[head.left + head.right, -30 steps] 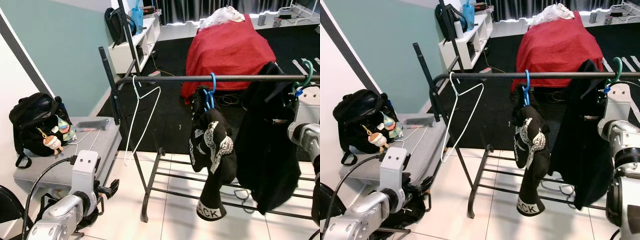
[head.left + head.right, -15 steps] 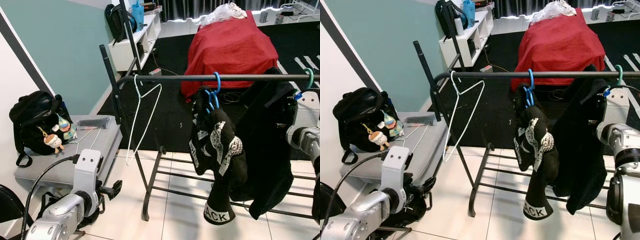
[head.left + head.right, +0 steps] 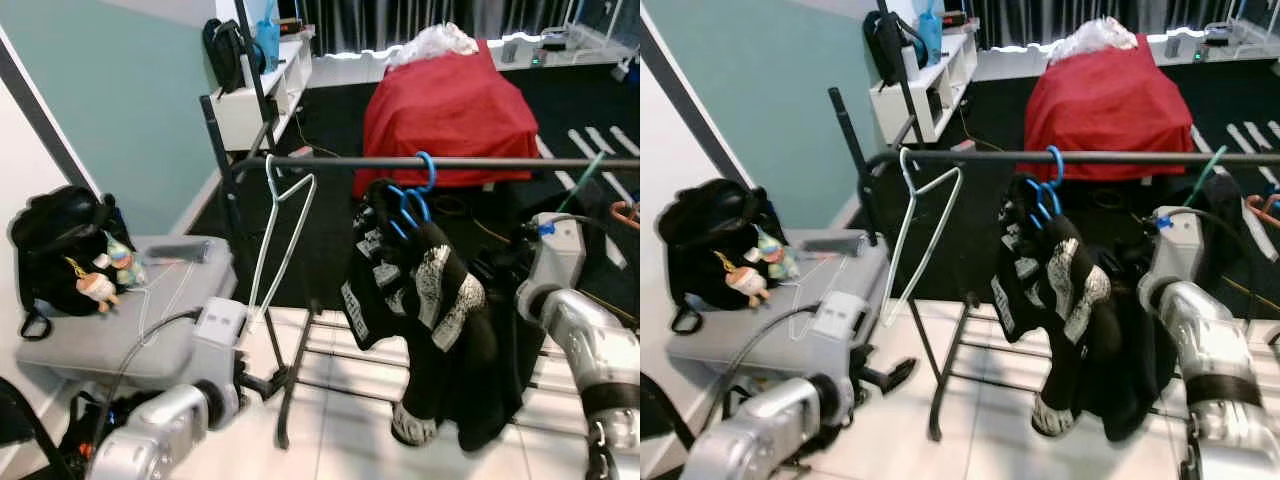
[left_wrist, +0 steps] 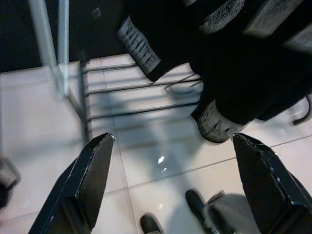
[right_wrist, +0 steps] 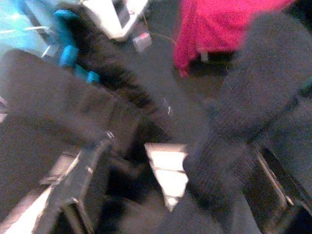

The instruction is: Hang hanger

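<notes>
A dark rail (image 3: 480, 162) crosses the rack. On it hang a bare white wire hanger (image 3: 281, 225) and a blue hanger (image 3: 414, 192) carrying a black garment with white print (image 3: 430, 300). A green hanger (image 3: 585, 180) slants below the rail at the right, beside a black coat (image 3: 1140, 350) that sags low. My right arm (image 3: 570, 315) reaches into this coat; the right gripper (image 5: 178, 151) is open with dark cloth between and ahead of its fingers. Low at the left, my left gripper (image 4: 173, 139) stands open over the tiles, holding nothing.
A grey bench (image 3: 110, 340) at the left holds a black backpack (image 3: 60, 245) with a small doll. The rack's lower bars (image 4: 141, 97) run above white floor tiles. Behind stand a red-covered bed (image 3: 450, 105) and a white shelf (image 3: 255, 95).
The camera has shifted. My right arm has moved left into the black coat, which now sags lower. The printed garment swings left. My left arm has come forward to the right.
</notes>
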Motion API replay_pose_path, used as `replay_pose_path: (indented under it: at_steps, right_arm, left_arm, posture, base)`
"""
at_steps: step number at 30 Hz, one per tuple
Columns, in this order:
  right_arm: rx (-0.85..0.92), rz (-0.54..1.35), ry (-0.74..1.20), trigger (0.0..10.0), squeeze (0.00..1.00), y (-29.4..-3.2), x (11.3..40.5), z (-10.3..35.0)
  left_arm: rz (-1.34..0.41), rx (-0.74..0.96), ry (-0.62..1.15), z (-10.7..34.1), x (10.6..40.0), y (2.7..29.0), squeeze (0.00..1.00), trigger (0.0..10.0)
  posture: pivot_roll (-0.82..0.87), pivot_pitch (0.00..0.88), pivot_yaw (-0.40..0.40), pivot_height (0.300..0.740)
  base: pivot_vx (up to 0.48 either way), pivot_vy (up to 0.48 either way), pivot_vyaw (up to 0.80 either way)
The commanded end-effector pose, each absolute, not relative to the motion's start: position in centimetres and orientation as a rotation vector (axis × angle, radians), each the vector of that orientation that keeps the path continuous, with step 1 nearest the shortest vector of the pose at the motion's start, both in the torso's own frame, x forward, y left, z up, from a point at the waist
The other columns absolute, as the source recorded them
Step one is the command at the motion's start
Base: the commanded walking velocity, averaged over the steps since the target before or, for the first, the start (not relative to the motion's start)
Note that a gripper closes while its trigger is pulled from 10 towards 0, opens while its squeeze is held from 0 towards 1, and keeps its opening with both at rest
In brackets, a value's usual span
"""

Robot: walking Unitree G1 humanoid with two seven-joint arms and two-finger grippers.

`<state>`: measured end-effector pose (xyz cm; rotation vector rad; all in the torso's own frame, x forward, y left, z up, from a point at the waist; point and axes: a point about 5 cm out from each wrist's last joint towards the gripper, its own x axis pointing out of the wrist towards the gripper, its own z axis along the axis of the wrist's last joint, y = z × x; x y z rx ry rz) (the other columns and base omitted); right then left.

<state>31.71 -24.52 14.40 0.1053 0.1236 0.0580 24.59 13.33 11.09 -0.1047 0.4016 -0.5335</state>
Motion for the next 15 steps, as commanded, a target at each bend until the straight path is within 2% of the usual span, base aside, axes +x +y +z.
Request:
replay_pose_path:
  at_steps: [1, 2, 3, 5, 6, 8, 9, 11, 13, 15]
  right_arm:
    - [0.103, 0.1, 0.03, 10.0, 0.27, -21.8, 30.6, 15.4]
    - [0.103, 0.1, 0.03, 10.0, 0.27, -21.8, 30.6, 15.4]
    - [0.095, 0.099, 0.03, 10.0, 0.0, -20.5, 29.5, 14.6]
    - [0.065, 0.083, 0.06, 10.0, 0.0, -19.9, 28.6, 13.3]
    - [-0.006, 0.022, 0.116, 10.0, 0.0, -20.0, 27.8, 11.5]
    - [-0.006, 0.022, 0.116, 10.0, 0.0, -20.0, 27.8, 11.5]
    - [-0.042, -0.046, 0.172, 10.0, 0.0, -20.4, 26.8, 9.6]
    - [-0.042, -0.046, 0.172, 10.0, 0.0, -20.4, 26.8, 9.6]
    - [-0.049, -0.18, 0.208, 10.0, 0.0, -21.9, 25.5, 8.5]
    - [-0.049, -0.18, 0.208, 10.0, 0.0, -21.9, 25.5, 8.5]
  left_arm:
    - [-0.592, -0.09, 0.389, 10.9, 24.7, 13.5, 0.0, 10.0]
    - [-0.592, -0.09, 0.389, 10.9, 24.7, 13.5, 0.0, 10.0]
    - [-0.629, -0.09, 0.379, 10.8, 24.7, 13.4, 0.0, 10.0]
    - [-0.658, -0.084, 0.374, 10.6, 24.6, 13.2, 0.0, 10.0]
    - [-0.689, -0.094, 0.374, 10.4, 24.2, 12.9, 0.0, 10.0]
    - [-0.689, -0.094, 0.374, 10.4, 24.2, 12.9, 0.0, 10.0]
    - [-0.711, -0.127, 0.377, 10.0, 23.7, 12.5, 0.0, 10.0]
    - [-0.711, -0.127, 0.377, 10.0, 23.7, 12.5, 0.0, 10.0]
    - [-0.776, -0.188, 0.381, 9.3, 22.3, 11.2, 0.0, 10.0]
    - [-0.776, -0.188, 0.381, 9.3, 22.3, 11.2, 0.0, 10.0]
  posture:
    - [-0.17, 0.0, 0.103, 0.74]
    - [-0.17, 0.0, 0.103, 0.74]
    - [-0.18, 0.0, 0.099, 0.74]
    - [-0.19, 0.0, 0.091, 0.74]
    - [-0.19, 0.0, 0.086, 0.74]
    - [-0.19, 0.0, 0.086, 0.74]
    - [-0.19, 0.0, 0.078, 0.74]
    - [-0.19, 0.0, 0.078, 0.74]
    - [-0.2, 0.0, 0.074, 0.74]
    - [-0.2, 0.0, 0.074, 0.74]
  base:
    - [0.0, 0.0, 0.0]
    - [0.0, 0.0, 0.0]
    - [0.0, 0.0, 0.0]
    - [0.0, 0.0, 0.0]
    - [0.0, 0.0, 0.0]
    - [0.0, 0.0, 0.0]
    - [0.0, 0.0, 0.0]
    - [0.0, 0.0, 0.0]
    - [0.0, 0.0, 0.0]
    - [0.0, 0.0, 0.0]
